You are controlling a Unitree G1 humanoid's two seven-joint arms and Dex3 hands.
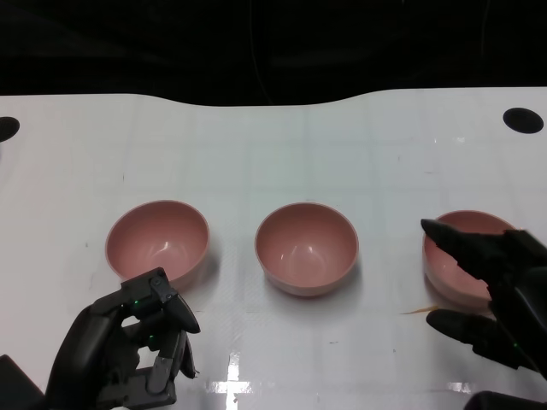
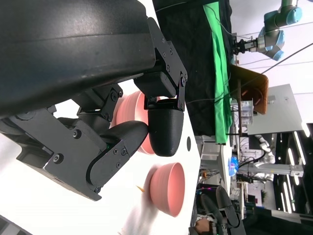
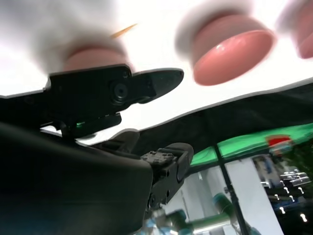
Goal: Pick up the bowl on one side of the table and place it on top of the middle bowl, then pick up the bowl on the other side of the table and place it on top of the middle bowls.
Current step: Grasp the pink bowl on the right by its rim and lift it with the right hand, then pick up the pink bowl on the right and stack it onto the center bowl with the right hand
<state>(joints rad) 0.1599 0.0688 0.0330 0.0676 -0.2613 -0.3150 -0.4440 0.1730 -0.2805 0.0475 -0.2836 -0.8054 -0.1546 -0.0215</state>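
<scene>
Three pink bowls stand in a row on the white table (image 1: 273, 162): the left bowl (image 1: 156, 239), the middle bowl (image 1: 306, 248) and the right bowl (image 1: 453, 260). My left hand (image 1: 137, 350) sits just in front of the left bowl with its fingers curled in and nothing in them. My right hand (image 1: 496, 295) is spread at the right bowl, one finger reaching over its rim and another held above the table in front of it, not closed on it. In the blurred right wrist view the right bowl (image 3: 93, 56) lies beyond a finger (image 3: 146, 83), and the middle bowl (image 3: 232, 41) is further off.
A small orange sliver (image 1: 419, 309) lies on the table left of the right bowl. Black round holes mark the far corners of the table (image 1: 523, 120). Dark cloth hangs beyond the far edge. The left wrist view shows the right bowl (image 2: 168, 188) and lab gear behind.
</scene>
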